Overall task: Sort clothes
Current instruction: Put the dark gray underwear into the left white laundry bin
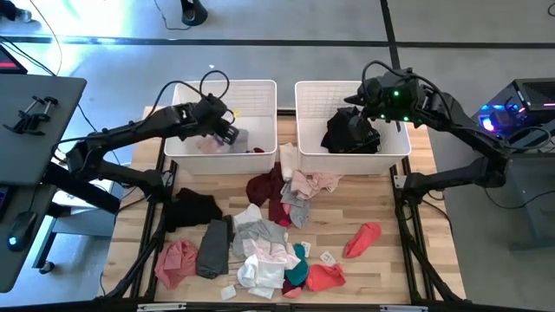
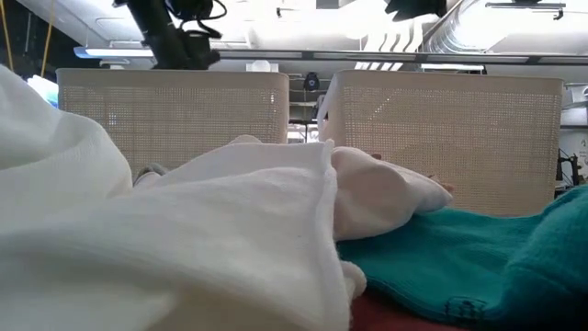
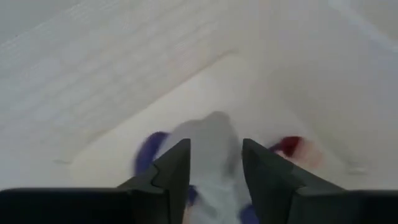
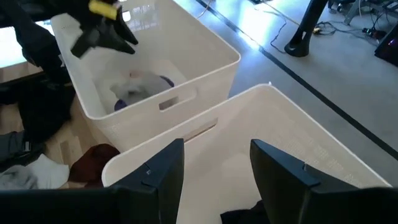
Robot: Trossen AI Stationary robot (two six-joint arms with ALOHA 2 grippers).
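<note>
The clothes need light ones left: our left gripper, jaws parting, has released the grey garment fully inside the left basket while our right gripper waits open-jawed.

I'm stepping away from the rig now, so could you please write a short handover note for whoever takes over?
Left gripper: over the left basket, fingers apart, a pale grey garment below them; it is released.
Right gripper: open, nothing held, over the right basket.
Done: a few light pieces lie in the left basket, a pile of black clothes in the right.
Left: the mixed pile on the table in front of the baskets.
</note>
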